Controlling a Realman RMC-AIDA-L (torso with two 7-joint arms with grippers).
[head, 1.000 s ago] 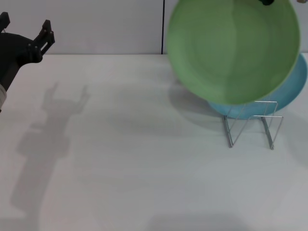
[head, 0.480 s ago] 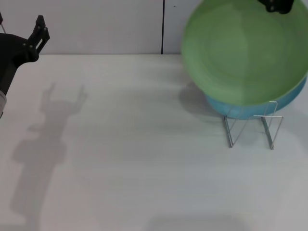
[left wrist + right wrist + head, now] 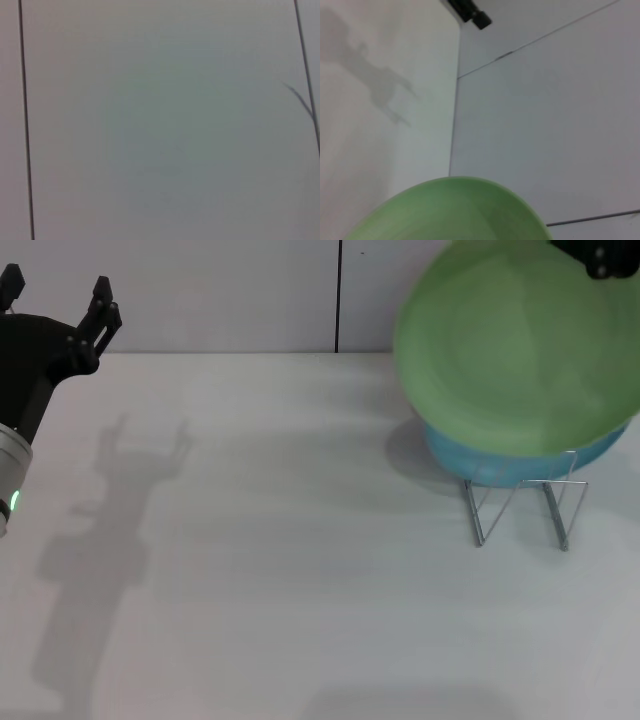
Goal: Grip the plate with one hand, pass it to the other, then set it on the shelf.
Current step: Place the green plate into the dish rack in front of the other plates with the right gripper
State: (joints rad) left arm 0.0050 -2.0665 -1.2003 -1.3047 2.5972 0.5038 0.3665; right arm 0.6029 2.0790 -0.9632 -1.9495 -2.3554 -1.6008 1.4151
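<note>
Overhead, matte green plate point(image 3: 515, 345), round, shallow

Black two-fingered left gripper point(image 3: 55, 288) at upper left of the head view, blocky matte body, silver-white cylindrical arm segment point(image 3: 10, 465) below with small green light. Black right gripper point(image 3: 600, 255) partly visible at upper right corner.

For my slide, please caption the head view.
Right pincer holds green plate above blue plate in wire rack.
</note>
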